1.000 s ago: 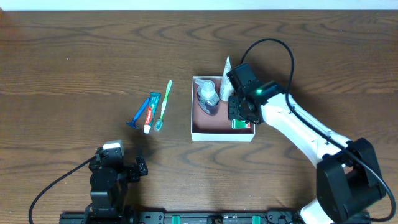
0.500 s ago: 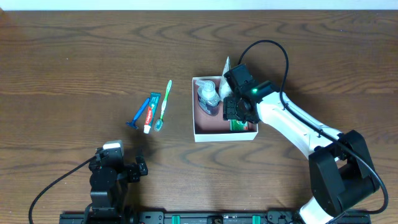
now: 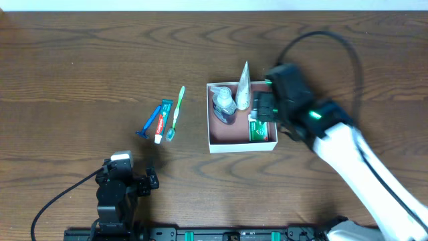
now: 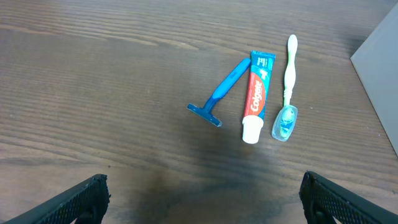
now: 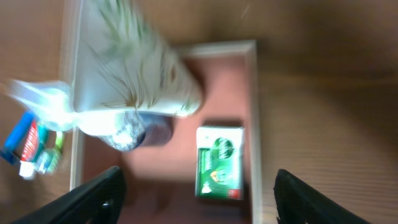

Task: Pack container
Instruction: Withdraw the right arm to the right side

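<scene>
**Brown grain, pink floor, bright toiletries**

The worktop [image 3: 80, 67] is dark brown with a wavy wood grain. The container [image 3: 231, 136] has white walls and a dusty pink floor. Inside it are a green packet [image 3: 262, 128] with white print, a clear bottle [image 3: 224, 104] and a pale grey-white tube [image 3: 243, 84]. To the left, the razor [image 3: 148, 123] is blue, the toothpaste [image 3: 161, 120] is red and teal with a white cap, and the toothbrush [image 3: 176, 110] is pale green and white.

Dark brown wood-grain tabletop [image 3: 80, 67] across every view.
Long wavy grain running left to right, matte, evenly lit, soft shadows only; narrow pale strip [image 3: 200, 4] along the far edge in the overhead view, too thin to tell wall from floor.
</scene>
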{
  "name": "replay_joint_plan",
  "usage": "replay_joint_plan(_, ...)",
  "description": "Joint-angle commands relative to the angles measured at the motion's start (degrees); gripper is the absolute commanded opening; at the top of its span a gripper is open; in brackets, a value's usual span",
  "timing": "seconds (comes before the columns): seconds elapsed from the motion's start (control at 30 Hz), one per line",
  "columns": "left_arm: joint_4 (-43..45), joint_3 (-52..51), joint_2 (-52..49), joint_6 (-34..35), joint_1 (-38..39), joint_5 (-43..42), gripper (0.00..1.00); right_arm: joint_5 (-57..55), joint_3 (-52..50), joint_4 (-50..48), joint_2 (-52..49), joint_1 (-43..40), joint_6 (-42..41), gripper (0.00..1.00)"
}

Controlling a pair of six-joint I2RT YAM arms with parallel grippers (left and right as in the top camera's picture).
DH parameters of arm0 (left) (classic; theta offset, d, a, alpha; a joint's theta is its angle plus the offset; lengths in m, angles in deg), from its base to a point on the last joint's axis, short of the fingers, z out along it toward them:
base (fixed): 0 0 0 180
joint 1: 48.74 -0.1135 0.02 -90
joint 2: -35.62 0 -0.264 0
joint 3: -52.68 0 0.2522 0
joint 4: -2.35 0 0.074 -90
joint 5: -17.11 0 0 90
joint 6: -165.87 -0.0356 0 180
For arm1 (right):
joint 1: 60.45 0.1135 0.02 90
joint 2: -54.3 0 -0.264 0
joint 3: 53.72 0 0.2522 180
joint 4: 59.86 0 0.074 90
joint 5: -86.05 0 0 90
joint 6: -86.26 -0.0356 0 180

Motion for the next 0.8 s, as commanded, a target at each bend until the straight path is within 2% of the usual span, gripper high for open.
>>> replay_joint_plan(0.0,0.1,-0.6,0.3,0.1,-0.2,0.1,0.98,-9.3,0.6,1.9,7.4,-3.5,0.8,0.84)
replay_joint_plan(0.23,0.1,-0.6,0.3,0.1,-0.2,0.1,0.98,-14.2,0.6,7.4,15.2,-17.9,0.8,0.99)
replay_joint_plan(0.4,0.1,-0.6,0.3,0.1,-0.2,0.1,0.98,-14.0,0.5,9.6,14.7,-26.7,0.8,0.99)
replay_joint_plan(0.77,0.1,-0.6,0.3,0.1,-0.2,0.1,0.98,-13.7,0.5,9.6,13.7,-29.1,0.8,0.99)
